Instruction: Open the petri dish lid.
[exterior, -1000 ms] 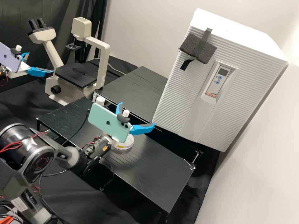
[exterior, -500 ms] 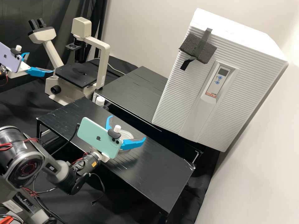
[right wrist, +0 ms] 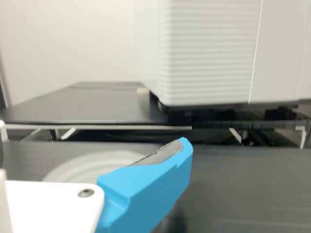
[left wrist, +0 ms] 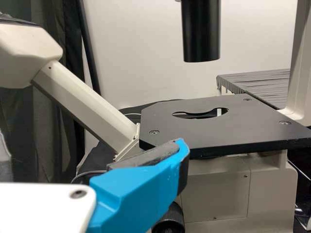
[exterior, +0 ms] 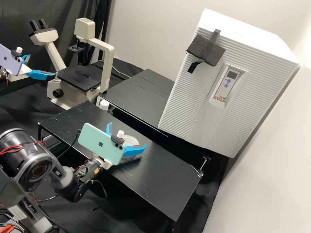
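My right gripper (exterior: 128, 134), below a green phone in the high view, stands open in front of the petri dish (exterior: 132, 139). That round, clear dish rests on the black stand and is partly hidden by the gripper; I cannot tell whether its lid is on. In the right wrist view the dish (right wrist: 92, 164) appears pale and blurred, beyond my right gripper (right wrist: 97, 143) and partly behind its blue finger. At the high view's left edge my left gripper (exterior: 42, 65) is open beside the microscope. The left wrist view shows my left gripper (left wrist: 92, 145) in front of the microscope stage.
The microscope (exterior: 81, 77) stands at the back left. A large white ribbed unit (exterior: 213, 90) is at the right, beside a rear black table (exterior: 139, 94). A white-capped bottle (exterior: 104, 105) stands behind the front black stand (exterior: 162, 181).
My right gripper has moved down, toward the lower left of the high view, still hiding part of the dish. Its fingers have stayed apart. The left arm has kept still.
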Controlling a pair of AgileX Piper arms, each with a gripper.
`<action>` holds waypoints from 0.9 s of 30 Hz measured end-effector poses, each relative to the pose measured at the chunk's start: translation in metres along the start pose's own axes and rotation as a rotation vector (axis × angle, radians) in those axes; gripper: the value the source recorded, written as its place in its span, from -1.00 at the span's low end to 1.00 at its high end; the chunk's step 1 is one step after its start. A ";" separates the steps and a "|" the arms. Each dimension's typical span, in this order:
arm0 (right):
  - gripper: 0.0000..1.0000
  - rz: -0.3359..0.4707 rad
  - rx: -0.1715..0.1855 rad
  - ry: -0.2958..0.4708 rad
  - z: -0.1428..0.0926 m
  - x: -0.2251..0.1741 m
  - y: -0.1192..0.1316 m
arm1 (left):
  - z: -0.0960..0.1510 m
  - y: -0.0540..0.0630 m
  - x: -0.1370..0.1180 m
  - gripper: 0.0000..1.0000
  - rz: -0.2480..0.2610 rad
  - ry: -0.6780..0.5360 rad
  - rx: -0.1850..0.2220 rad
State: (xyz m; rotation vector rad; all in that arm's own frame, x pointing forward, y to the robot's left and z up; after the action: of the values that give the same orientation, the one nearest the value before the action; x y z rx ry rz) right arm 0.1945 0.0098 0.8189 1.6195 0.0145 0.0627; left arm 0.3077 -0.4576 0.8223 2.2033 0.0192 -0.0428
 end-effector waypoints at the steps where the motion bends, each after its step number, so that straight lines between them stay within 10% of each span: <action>1: 1.00 -0.007 0.002 -0.008 0.002 0.001 -0.001 | 0.000 0.000 0.000 1.00 0.000 0.000 0.000; 27: 1.00 0.045 -0.036 0.038 -0.006 -0.002 0.005 | 0.000 0.000 0.000 1.00 0.000 0.000 0.000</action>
State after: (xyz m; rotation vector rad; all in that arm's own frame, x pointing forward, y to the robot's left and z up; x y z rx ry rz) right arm 0.1923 0.0151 0.8243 1.5828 0.0065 0.1282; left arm 0.3077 -0.4576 0.8223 2.2033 0.0192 -0.0428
